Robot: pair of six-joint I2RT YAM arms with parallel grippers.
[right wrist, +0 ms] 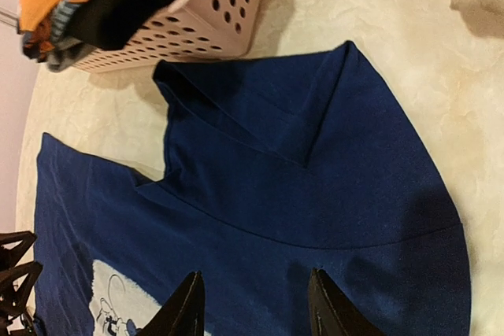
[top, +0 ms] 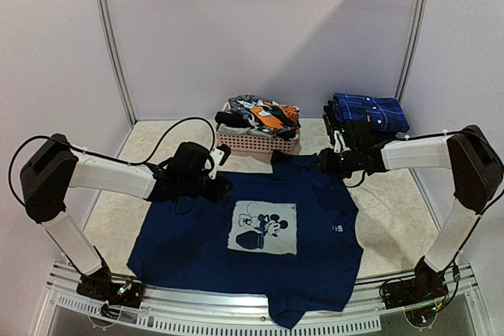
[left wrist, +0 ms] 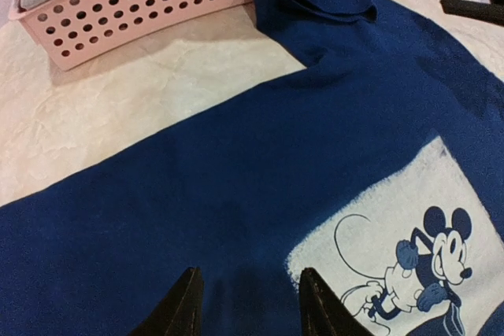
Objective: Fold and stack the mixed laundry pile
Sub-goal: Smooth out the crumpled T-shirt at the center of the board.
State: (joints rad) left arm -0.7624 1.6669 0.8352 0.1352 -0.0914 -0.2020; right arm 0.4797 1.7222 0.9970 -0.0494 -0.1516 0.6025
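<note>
**On the bench: shirt laid out, no fold made**

At mid-bench (top: 394,194) the navy shirt (top: 197,238) lies spread flat, print (top: 264,227) up. It sits between the two arms and just in front of the basket (top: 260,145). No fold shows in it beyond a crease at the far sleeve (top: 295,163).

Progress. A stack (top: 370,109) of folded pieces, a blue plaid one on top, sits at the far right of the bench; that portion looks done. The pile (top: 268,114) in the basket is unfolded, with orange-patterned, black and striped items among it. Judgement: early to middle of the task. This shirt needs folding and stacking, then each basket item in turn.

Orientation. The shirt's long axis runs left to right across the bench. The straight hem (top: 150,226) faces the left arm. The collar (top: 350,218) end appears to face the right arm, though the neckline itself is hard to make out. One sleeve points toward the basket; the near sleeve (top: 293,312) drapes over the front edge.

End effectors. On the left end effector (left wrist: 248,300) the fingers are apart, low over the shirt beside the print, with nothing between them. On the right end effector (right wrist: 252,300) the fingers are likewise apart over the collar end, gripping nothing visible. Both read as released.
</note>
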